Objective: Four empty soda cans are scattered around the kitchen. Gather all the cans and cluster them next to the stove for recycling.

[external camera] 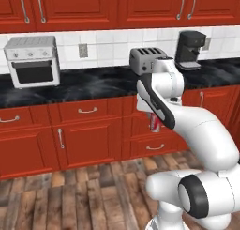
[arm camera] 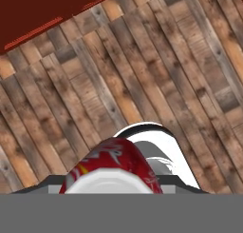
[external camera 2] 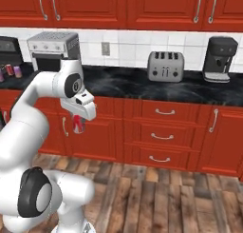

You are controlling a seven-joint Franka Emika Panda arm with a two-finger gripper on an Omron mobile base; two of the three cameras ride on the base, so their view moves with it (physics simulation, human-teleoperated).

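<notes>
My gripper (external camera 2: 79, 118) points down in front of the lower cabinets, shut on a red soda can (external camera 2: 79, 127). The same can (external camera: 155, 124) hangs below the hand in the left base view. In the hand view the can (arm camera: 114, 166), red with a silvery top, sits at the bottom, high above the wood floor. Three more small cans, among them a red one (external camera 2: 9, 69) and a purple-pink one (external camera 2: 18, 72), stand together on the counter at the far left, beside a dark panel (external camera 2: 7, 47). I cannot tell whether that panel is the stove.
On the black marbled counter (external camera 2: 123, 84) stand a silver toaster oven (external camera 2: 52, 49), a toaster (external camera 2: 165, 65) and a black coffee machine (external camera 2: 219, 58). Red cabinets with drawers (external camera: 86, 111) run below it. Wood floor (external camera: 84, 196) lies open in front.
</notes>
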